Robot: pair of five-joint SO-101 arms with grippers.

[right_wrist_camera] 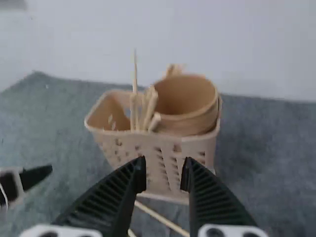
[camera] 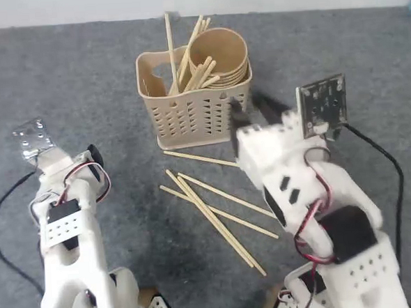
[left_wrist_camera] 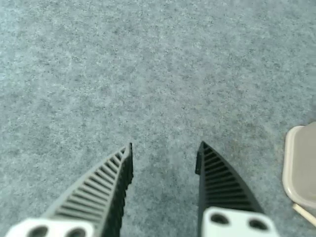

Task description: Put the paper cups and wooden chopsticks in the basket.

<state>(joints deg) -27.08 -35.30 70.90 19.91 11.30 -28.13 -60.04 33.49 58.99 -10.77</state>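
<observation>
high view: basket (camera: pixel 189 116) holds paper cups (camera: pixel 220 55), chopsticks (camera: pixel 185 54)

We can read no text, label, number or sign on anything here.
</observation>
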